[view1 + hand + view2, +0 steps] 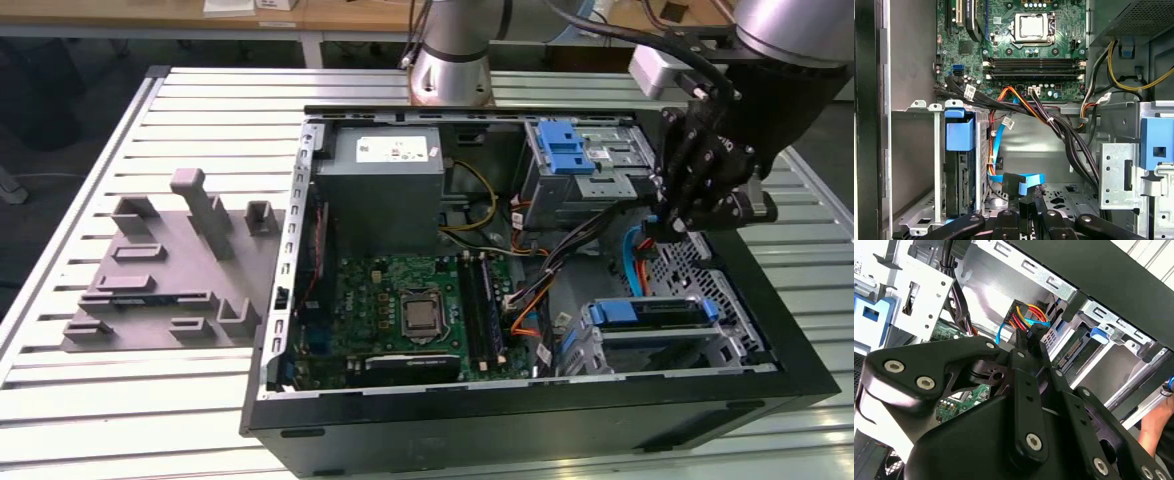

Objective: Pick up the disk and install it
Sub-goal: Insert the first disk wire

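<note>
Fingers (1026, 365) are partly open, a black cable connector between them. The gripper (667, 228) is hanging inside the open computer case (534, 430), near the blue data cable (996, 145) that is trailing across the case floor. The disk (650, 313) is sitting apart from the gripper, slotted into the metal drive cage (936, 150) at the exterior view's lower right, its blue handle (959, 134) showing at the end. The case is resting on the slatted tabletop (160, 400).

No legible text was recorded: the white rectangular label (396, 150) on the grey metal power-supply box (380, 205) and small white paper tags (970, 91) on the black cable bundle (1074, 150) bore print too small to read.
</note>
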You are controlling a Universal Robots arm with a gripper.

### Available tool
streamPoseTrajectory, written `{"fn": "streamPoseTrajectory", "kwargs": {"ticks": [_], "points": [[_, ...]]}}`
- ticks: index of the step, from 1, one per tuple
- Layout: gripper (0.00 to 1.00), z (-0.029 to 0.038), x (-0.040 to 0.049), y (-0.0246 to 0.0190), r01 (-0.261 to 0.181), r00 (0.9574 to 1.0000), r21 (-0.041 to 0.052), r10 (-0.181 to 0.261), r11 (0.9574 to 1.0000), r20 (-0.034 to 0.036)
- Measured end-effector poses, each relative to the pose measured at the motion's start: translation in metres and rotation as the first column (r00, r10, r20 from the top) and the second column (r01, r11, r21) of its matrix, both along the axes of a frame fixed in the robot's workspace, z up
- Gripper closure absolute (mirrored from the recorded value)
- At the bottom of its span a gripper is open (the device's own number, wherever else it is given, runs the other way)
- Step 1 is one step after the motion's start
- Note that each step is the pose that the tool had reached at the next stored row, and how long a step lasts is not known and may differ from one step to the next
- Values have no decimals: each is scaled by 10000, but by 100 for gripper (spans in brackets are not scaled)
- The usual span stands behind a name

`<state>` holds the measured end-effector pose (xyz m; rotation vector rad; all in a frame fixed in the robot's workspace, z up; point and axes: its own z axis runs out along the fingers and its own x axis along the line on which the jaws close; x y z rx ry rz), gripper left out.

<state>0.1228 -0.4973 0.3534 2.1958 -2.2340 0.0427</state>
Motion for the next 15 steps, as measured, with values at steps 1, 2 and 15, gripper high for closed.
{"fn": "streamPoseTrajectory", "kwargs": {"ticks": [1, 2, 15], "points": [[75, 30, 0, 0, 0, 10000, 0, 0, 10000, 0], [75, 31, 0, 0, 0, 10000, -1, 0, 10000, 0], [75, 61, 0, 0, 0, 10000, 0, 0, 10000, -1]]}}
